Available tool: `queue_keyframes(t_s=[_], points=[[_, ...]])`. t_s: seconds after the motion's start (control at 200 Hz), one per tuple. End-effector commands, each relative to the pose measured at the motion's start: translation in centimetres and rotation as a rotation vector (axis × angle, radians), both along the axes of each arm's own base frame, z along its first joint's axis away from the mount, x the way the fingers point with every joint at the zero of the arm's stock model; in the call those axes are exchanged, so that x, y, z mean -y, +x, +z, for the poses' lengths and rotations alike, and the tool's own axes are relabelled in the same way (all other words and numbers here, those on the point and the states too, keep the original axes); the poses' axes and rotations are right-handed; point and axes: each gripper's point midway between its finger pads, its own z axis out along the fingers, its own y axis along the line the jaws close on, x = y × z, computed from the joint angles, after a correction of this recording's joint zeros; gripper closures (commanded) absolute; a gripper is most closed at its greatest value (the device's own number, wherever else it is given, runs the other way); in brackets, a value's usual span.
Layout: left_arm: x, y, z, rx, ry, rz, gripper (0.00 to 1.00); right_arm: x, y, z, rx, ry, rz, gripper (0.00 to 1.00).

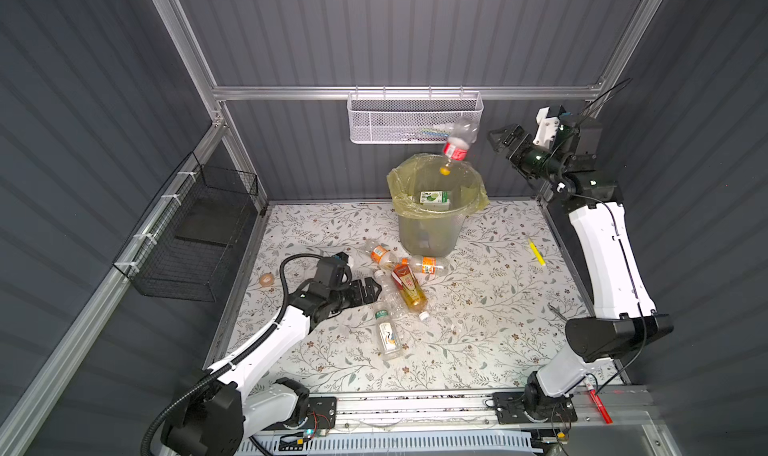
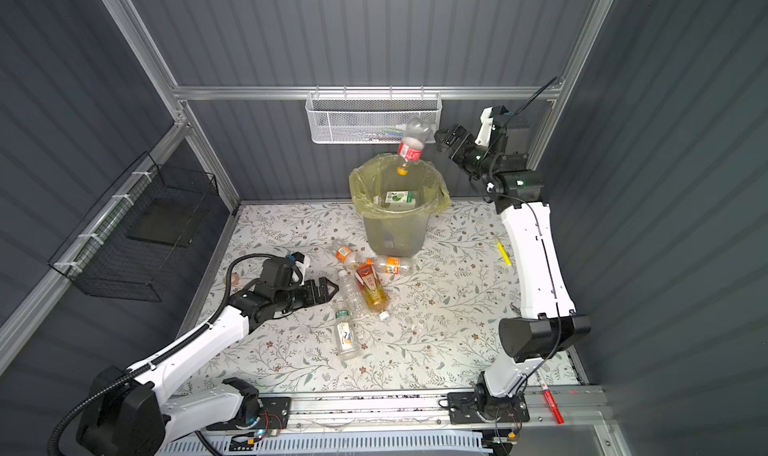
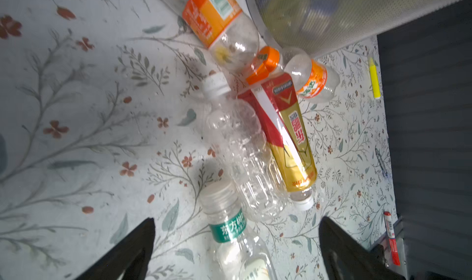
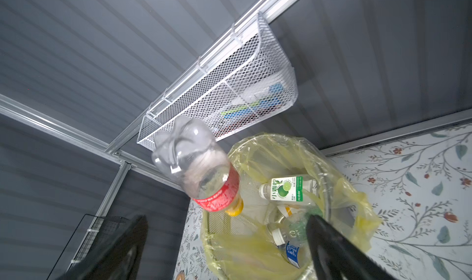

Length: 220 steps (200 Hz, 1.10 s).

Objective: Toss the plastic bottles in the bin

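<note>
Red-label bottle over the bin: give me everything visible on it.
The red-label bottle is clear plastic, looks empty, with a red wrap label near the neck and a yellow cap. It is in mid-air, cap down, tilted, lobed base up, over the rim of the bin with its yellow liner bag. Nothing touches it: the right gripper stands open beside it, fingers apart and clear of the bottle. Behind it hangs the white mesh basket. The right wrist view shows it the same way, slightly blurred.
</note>
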Motion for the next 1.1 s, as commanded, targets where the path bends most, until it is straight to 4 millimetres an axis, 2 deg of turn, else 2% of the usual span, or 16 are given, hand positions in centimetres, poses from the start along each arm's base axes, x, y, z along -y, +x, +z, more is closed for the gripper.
queue_keyframes(t_s=[0.0, 0.04, 0.105, 0.135, 0.19, 0.315, 0.465, 0.555, 0.6, 0.775, 0.955, 1.096], points=[[-0.4, -2.2, -2.6, -0.106, 0.027, 0.053, 0.0, 1.2, -0.6, -9.3, -0.241, -0.024, -0.02, 0.01], [0.1, -2.7, -2.8, -0.122, 0.024, 0.046, 0.0, 2.2, -1.4, -11.1, -0.264, -0.021, -0.051, 0.01], [1.1, -3.4, -2.8, -0.139, 0.033, 0.023, 0.0, 4.4, -2.8, -12.7, -0.262, -0.003, -0.113, 0.01], [1.4, -3.7, -2.8, -0.145, 0.043, 0.011, 0.0, 5.4, -3.6, -14.0, -0.275, 0.004, -0.143, 0.01], [1.5, -4.2, -3.3, -0.168, 0.069, 0.002, 0.0, 7.3, -5.2, -15.3, -0.279, 0.005, -0.196, 0.01], [1.8, -4.9, -4.8, -0.222, 0.066, -0.003, 0.0, 9.6, -8.4, -19.3, -0.349, -0.139, -0.258, 0.01], [3.1, -5.1, -5.9, -0.257, 0.078, -0.034, 0.01, 10.4, -11.0, -24.0, -0.448, -0.258, -0.244, 0.01], [3.5, -5.1, -6.8, -0.28, 0.087, -0.04, 0.03, 10.8, -12.0, -25.6, -0.472, -0.259, -0.261, 0.01], [3.6, -5.1, -7.3, -0.292, 0.097, -0.041, 0.04, 10.5, -12.2, -26.0, -0.469, -0.247, -0.216, 0.01], [4.0, -4.5, -7.8, -0.306, 0.116, -0.034, 0.09, 10.6, -12.8, -28.2, -0.458, -0.24, -0.228, 0.01], [3.4, -4.8, -8.2, -0.323, 0.146, -0.017, 0.27, 10.8, -12.7, -30.2, -0.535, -0.255, -0.227, 0.01], [2.1, -4.5, -7.2, -0.285, 0.186, 0.015, 0.35, 10.7, -12.3, -30.8, -0.551, -0.244, -0.223, 0.01]])
